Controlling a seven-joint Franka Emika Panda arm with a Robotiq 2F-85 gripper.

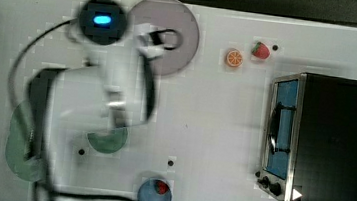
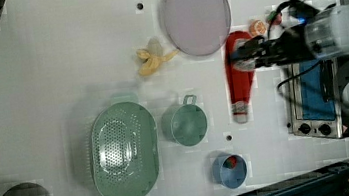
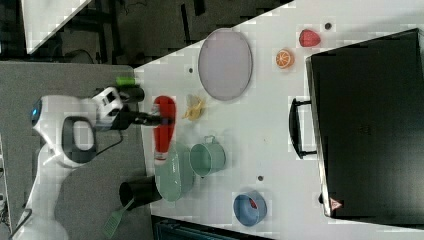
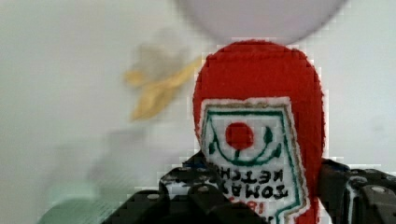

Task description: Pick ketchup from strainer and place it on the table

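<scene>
On the table, which is carrying almost everything, the largest thing is standing by one short edge: a black toaster oven with a blue glass door. Next in size, the strainer is lying near the opposite short edge, and in the left view its dotted bottom is showing nothing inside, so the first part of the task is looking done. A grey-lilac plate is sitting close to one long edge, with a yellow banana peel just beside it. The green cup is standing just beside the strainer, and a small blue bowl with something red inside is sitting near the other long edge. An orange slice and a strawberry are lying between the plate and the oven.

The gripper is holding the ketchup by its wide red body, with 1 finger on each side of the label, as the wrist view is showing. The bottle is hanging in the air with its white cap pointing away from the plate, well apart from the strainer. In the wrist view the plate and the banana peel are lying below it.

So I am judging that the picking is finished and only the placing is left: lowering the bottle to a free white part of the table, beside the plate and not on it, and then opening the fingers.
</scene>
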